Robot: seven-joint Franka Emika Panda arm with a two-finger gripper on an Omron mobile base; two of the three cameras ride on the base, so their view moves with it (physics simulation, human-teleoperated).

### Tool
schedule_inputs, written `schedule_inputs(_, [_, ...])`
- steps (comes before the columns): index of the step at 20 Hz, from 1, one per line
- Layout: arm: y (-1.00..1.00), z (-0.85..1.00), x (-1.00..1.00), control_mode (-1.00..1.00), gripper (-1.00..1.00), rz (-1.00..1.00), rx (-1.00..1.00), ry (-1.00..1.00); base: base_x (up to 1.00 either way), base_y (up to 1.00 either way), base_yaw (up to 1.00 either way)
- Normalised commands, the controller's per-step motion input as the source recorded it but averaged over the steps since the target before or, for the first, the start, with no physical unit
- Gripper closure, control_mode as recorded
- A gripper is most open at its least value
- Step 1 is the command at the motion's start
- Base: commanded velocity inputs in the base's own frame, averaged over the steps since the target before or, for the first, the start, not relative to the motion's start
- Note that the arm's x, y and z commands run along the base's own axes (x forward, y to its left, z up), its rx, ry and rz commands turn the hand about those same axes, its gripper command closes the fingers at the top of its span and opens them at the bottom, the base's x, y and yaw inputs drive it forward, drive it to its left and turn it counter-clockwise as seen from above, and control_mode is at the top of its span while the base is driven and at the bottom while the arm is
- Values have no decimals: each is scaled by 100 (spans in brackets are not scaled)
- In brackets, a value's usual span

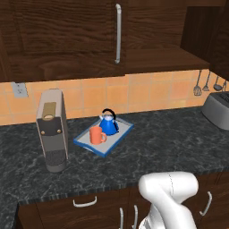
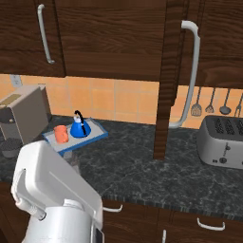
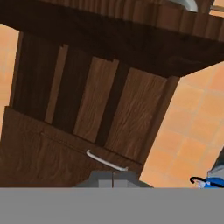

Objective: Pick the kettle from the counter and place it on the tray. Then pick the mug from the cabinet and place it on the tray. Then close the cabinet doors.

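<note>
Orange mug [image 1: 95, 135] and blue kettle [image 1: 108, 122] already sit together on the tray [image 1: 120, 135] at the far side of the counter [image 1: 156, 147], so I judge only the doors remain. One cabinet door [image 2: 169, 80] stands swung out edge-on, right of the tray, its long silver handle [image 2: 190, 76] running vertically; the gripper [image 3: 113, 178] looks in at the cabinet's shelves, fingertips apparently together.
</note>
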Motion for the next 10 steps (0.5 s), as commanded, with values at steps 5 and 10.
schedule_inputs(5, [-41, -7, 2, -100, 100, -8, 9, -8, 0, 0, 0])
schedule_inputs(10, [-42, -24, 25, -100, 100, -2, 7, 0, 0, 0, 0])
